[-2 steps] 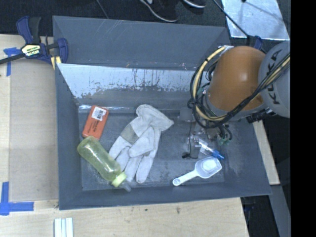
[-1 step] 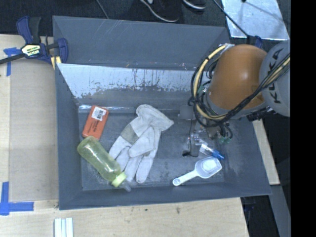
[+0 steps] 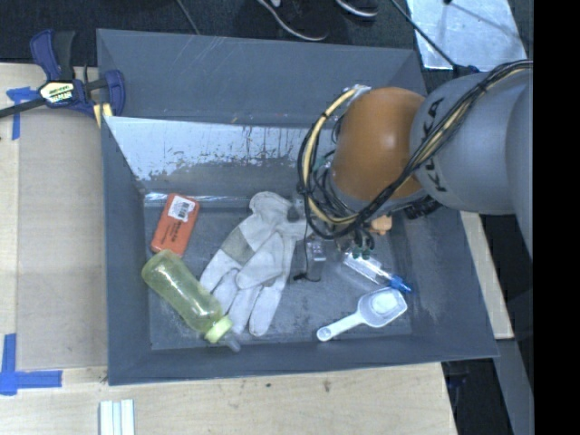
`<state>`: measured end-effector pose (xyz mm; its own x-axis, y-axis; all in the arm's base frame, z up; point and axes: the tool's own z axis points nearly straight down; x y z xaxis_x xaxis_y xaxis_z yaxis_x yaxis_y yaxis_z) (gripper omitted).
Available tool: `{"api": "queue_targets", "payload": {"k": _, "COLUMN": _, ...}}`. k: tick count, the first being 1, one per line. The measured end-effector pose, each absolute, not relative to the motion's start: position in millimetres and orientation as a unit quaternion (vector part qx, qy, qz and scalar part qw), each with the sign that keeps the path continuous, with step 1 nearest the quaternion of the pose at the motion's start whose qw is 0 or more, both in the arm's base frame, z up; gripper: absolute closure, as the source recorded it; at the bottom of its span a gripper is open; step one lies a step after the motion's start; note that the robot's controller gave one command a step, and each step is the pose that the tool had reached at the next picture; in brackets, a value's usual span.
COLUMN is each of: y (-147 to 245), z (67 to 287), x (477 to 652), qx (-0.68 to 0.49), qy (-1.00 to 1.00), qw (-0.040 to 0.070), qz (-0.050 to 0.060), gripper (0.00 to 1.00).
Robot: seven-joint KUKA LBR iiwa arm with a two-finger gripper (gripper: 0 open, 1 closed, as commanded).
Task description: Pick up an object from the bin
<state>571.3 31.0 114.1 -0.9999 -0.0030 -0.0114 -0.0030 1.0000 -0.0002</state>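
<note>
The gripper (image 3: pixel 313 263) is hanging just beside the crumpled white fabric glove (image 3: pixel 254 261) in the grey metal bin (image 3: pixel 272 89); I cannot tell how wide it stands.

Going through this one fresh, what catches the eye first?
The arm's end effector hangs low at the middle of the grey metal bin, right beside the crumpled pale grey fabric glove. Left of the glove lie a yellow-green translucent plastic bottle and a flat orange box. A white plastic scoop sits front right.
</note>
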Motion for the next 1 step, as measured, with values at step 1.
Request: {"api": "queue_targets", "payload": {"k": 1, "y": 41.4, "z": 70.7, "x": 566.3, "qx": 0.014, "qy": 1.0, "qw": 0.002, "qz": 0.002, "gripper": 0.0}}
